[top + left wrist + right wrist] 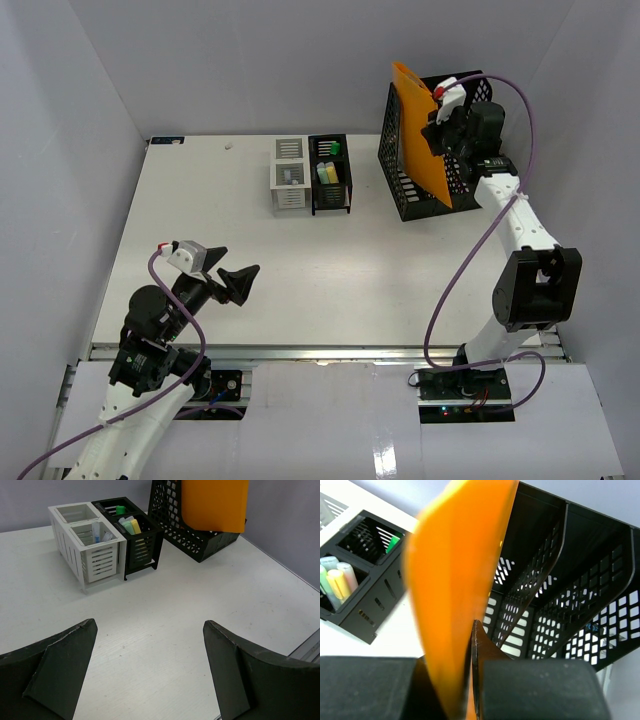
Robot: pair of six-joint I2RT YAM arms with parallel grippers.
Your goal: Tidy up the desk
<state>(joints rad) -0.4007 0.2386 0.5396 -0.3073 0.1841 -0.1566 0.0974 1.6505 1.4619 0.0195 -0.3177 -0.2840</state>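
Note:
The desk [300, 270] is a white tabletop with a metal rail along its front edge. At the back right my right gripper [440, 115] is shut on a thin orange folder [415, 130], which stands upright over the black mesh file rack [405, 190]. In the right wrist view the folder [455, 580] runs between the closed fingers of the gripper [470, 630], with the rack's slots [580, 605] right behind it. My left gripper [240, 282] hovers open over the front left of the desk. Only bare tabletop shows between its fingers [150, 630].
A white slatted organizer [289, 175] and a black one [330, 175] with highlighters stand side by side at the back centre. Both also show in the left wrist view, the white one [90, 545] beside the black one [137, 540]. White walls enclose the desk.

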